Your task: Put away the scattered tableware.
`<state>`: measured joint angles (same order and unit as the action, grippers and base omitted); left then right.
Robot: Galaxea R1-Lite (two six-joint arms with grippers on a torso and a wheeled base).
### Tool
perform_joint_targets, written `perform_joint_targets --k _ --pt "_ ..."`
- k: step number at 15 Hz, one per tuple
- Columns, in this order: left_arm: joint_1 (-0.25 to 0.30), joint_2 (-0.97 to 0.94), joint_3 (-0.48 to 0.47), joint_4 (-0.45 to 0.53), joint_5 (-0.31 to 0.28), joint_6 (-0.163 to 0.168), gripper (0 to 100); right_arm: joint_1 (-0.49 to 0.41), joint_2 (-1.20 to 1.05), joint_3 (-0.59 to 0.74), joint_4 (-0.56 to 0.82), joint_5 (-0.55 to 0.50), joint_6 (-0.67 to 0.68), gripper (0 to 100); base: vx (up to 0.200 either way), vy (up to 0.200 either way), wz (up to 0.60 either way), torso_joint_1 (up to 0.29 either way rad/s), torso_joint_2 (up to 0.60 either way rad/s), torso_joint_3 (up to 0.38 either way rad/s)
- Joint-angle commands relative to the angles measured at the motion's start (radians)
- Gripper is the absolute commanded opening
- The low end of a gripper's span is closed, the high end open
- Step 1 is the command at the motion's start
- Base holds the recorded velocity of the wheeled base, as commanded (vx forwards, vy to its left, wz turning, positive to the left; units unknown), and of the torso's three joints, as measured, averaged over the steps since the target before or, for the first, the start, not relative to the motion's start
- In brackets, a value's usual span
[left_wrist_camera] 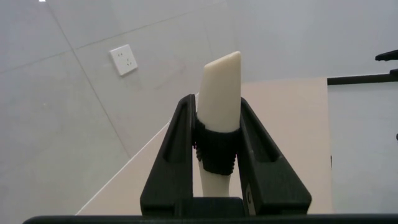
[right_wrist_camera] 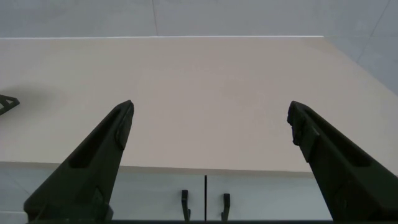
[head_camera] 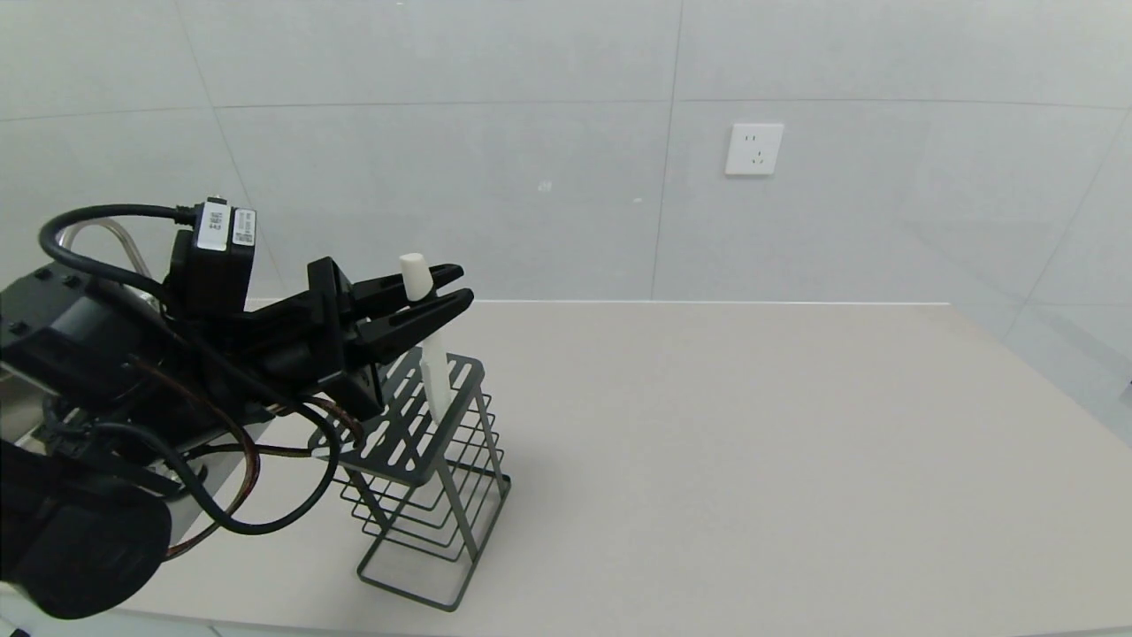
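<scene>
- gripping the white utensil [head_camera: 416, 269] near its top end with the left gripper [head_camera: 462, 285], clamped tight on both sides, holding it upright just above the wire rack [head_camera: 402, 429] on the left part of the counter [head_camera: 752, 442]
- seemingly dipping its lower end at a slot in the rack's slatted top, not being able to tell if it's actually through
- holding the right gripper [right_wrist_camera: 211, 115] wide open with nothing in it, over the counter's front edge, above the cabinet handles [right_wrist_camera: 204, 205]
- risking a miss if letting go with the tip sitting on a slat instead of in a gap: probably tipping out and clattering onto the counter
- also risking shoving or toppling that light rack by pressing down off-centre, with nothing bracing it
- reading-wise: seeing two stickers [head_camera: 225, 226] on the left wrist camera, print too small to make out; finding no writing on the wall socket [head_camera: 753, 149]
</scene>
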<state>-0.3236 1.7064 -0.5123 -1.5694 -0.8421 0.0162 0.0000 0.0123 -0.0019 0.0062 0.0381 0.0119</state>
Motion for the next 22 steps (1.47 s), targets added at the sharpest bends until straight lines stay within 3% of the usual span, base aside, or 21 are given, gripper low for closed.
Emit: perform_joint_targets --k 1,8,13,17,18,22 --pt "0.0 0.025 -0.002 -0.001 0.0 0.001 0 0.0 0.003 0.0 0.0 0.0 0.0 100 0.0 0.0 0.0 0.0 0.0 0.0" --pt "0.001 0.068 -0.002 -0.001 0.002 0.004 0 -0.002 0.001 0.0 0.0 0.0 -0.001 100 0.0 0.0 0.0 0.0 0.0 0.0" --pt "0.043 0.102 0.002 -0.001 0.003 0.004 0 0.0 0.001 -0.001 0.0 0.0 -0.001 100 0.0 0.0 0.0 0.0 0.0 0.0" --pt "0.046 0.107 0.023 -0.001 0.003 0.018 0 0.0 0.003 -0.001 0.0 0.0 -0.001 100 0.0 0.0 0.0 0.0 0.0 0.0" --pt "0.046 0.105 0.034 -0.001 0.003 0.019 100 0.0 0.001 -0.001 0.0 0.0 -0.001 100 0.0 0.0 0.0 0.0 0.0 0.0" --pt "0.051 0.087 0.066 -0.001 0.003 0.024 100 0.0 0.003 -0.001 0.0 0.0 -0.001 100 0.0 0.0 0.0 0.0 0.0 0.0"
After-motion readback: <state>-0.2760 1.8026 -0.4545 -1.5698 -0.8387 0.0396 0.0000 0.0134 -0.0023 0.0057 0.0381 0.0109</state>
